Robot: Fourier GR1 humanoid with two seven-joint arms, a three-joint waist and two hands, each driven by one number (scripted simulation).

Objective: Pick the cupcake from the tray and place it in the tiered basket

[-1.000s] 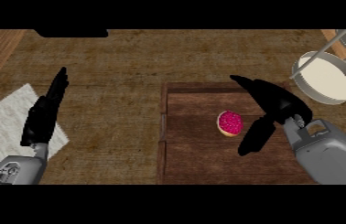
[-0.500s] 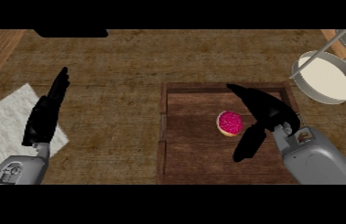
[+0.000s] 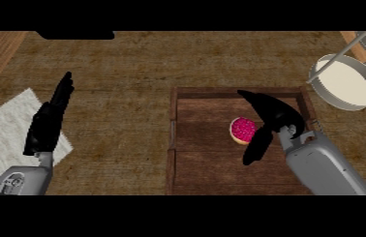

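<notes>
Since the earlier frames the right hand (image 3: 268, 119) has shifted leftward over the tray, closing on the cupcake, while the left hand has stayed where it was. From left to right: a pale cloth (image 3: 22, 120) lies at the left edge of the surface (image 3: 143, 71), partly under the left hand (image 3: 49, 122), which is held flat with its fingers straight and pressed together, pointing away from the robot; it appears to be resting, clear of the work. The wooden tray (image 3: 207, 92) occupies the centre-right, and the cupcake (image 3: 242, 130), pink-topped, sits on it near the middle. The right hand is spread open just beside the cupcake on its right, fingers arched above it and the thumb hanging below, so that the cake lies at the mouth of the opening; nothing is pinched yet, and the posture reads as a pre-grasp. At the upper right a pale round tier of the tiered basket (image 3: 344, 83), with a metal support, stands near the tray's far corner, the likely destination. The surface is brown and wood-grained; a dark object (image 3: 75, 35) shows at the top edge.
</notes>
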